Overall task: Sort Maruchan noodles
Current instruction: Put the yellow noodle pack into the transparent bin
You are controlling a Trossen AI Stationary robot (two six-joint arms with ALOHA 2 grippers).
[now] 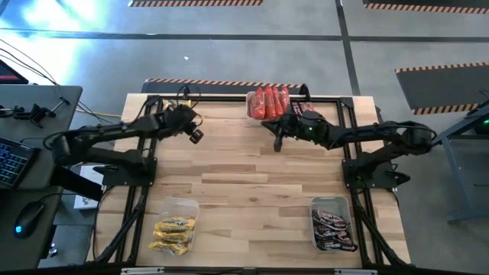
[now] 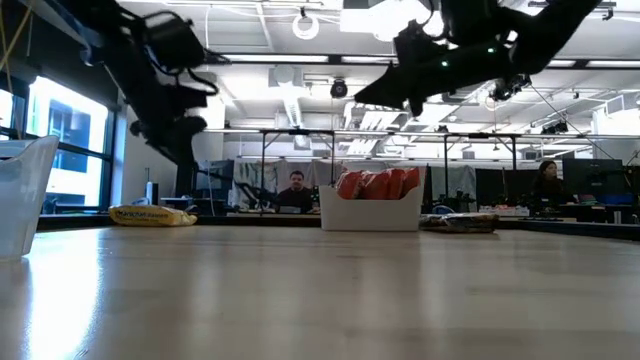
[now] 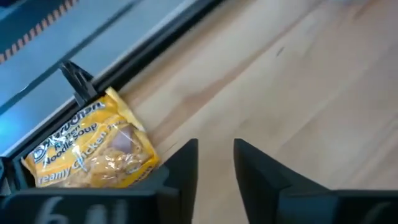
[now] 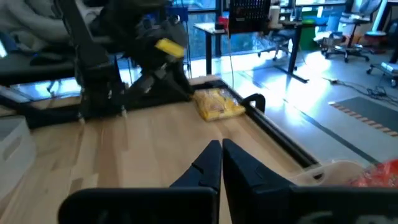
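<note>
One yellow packet (image 3: pixel 93 146) is being lined up for collection. The left gripper's (image 3: pixel 216 163) fingers are being held slightly apart with nothing between them, hovering above the bench (image 1: pixel 252 179) just beside that packet, which is lying in the far left corner against the dark frame rail (image 3: pixel 124 74). The right gripper (image 4: pixel 221 165) is being kept pinched together and empty near the red packets' tub (image 1: pixel 267 103). Judged next: fingers being widened, shifted over the packet, lowered, then carried to the yellow tub (image 1: pixel 174 225).

Bright overhead lighting; glare on floor (image 1: pixel 92 53); low view backlit, arms silhouetted.
</note>
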